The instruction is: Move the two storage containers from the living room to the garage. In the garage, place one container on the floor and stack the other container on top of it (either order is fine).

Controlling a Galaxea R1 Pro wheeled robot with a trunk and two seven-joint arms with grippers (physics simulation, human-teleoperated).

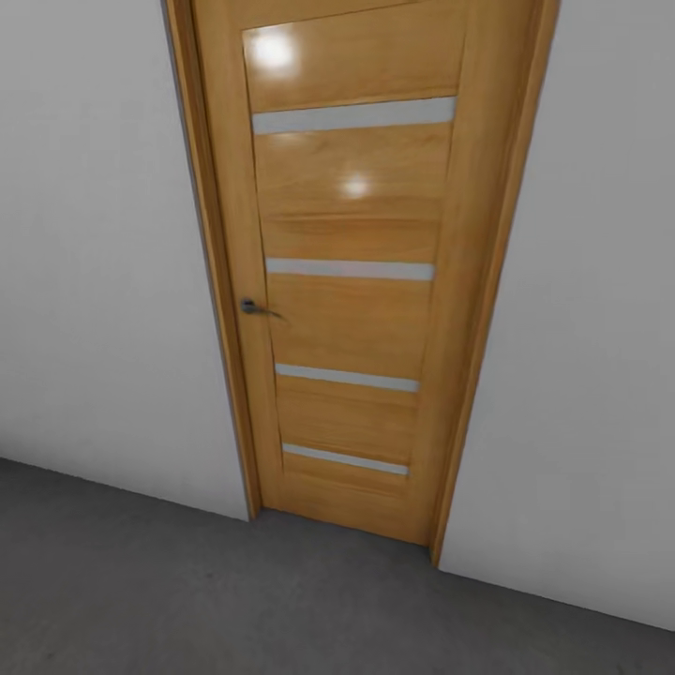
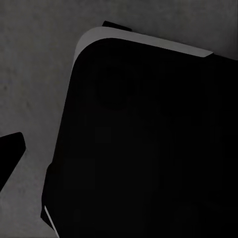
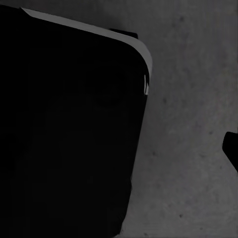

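You face a brown wooden door (image 1: 352, 281) above the grey floor (image 1: 187, 600); you cannot tell either claw's state.

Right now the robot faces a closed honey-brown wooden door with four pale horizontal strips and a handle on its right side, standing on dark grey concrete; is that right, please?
Not quite: the handle sits on the left side of the door, as the head view shows. The door is closed, has four pale strips, and meets dark grey concrete floor.

Head camera faces the door (image 1: 347, 281) closely; both wrist cameras look down at floor (image 2: 34, 74)
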